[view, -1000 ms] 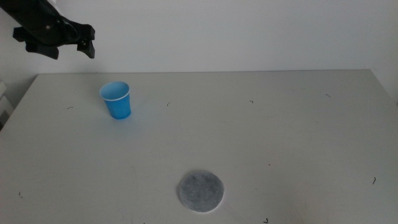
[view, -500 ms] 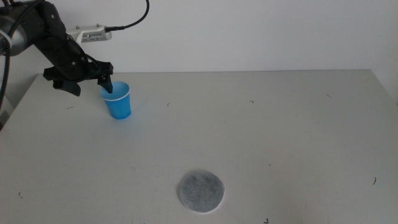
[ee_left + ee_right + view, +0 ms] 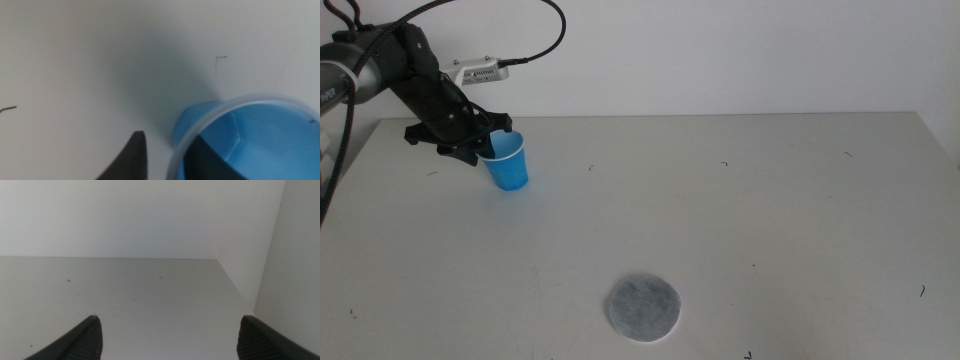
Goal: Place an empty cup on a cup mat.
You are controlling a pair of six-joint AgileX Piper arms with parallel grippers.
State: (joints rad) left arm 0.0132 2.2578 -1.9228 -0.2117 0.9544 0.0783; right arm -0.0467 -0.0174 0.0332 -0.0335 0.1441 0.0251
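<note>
The blue cup (image 3: pixel 509 167) stands upright and empty at the far left of the table. My left gripper (image 3: pixel 488 148) is at its rim, coming in from the left. In the left wrist view one jaw is inside the cup (image 3: pixel 250 135) and the other outside its wall, with a small gap left, so the gripper (image 3: pixel 169 140) is open astride the wall. The grey round cup mat (image 3: pixel 643 307) lies flat near the front middle, far from the cup. My right gripper (image 3: pixel 170 325) is open and empty, out of the middle view.
The white table (image 3: pixel 770 200) carries only small dark specks. A white wall runs behind its far edge. A cable (image 3: pixel 535 45) loops above the left arm.
The left arm came down from above the table's far left corner to the cup and has lowered one jaw into it. The cup and mat have stayed put.
</note>
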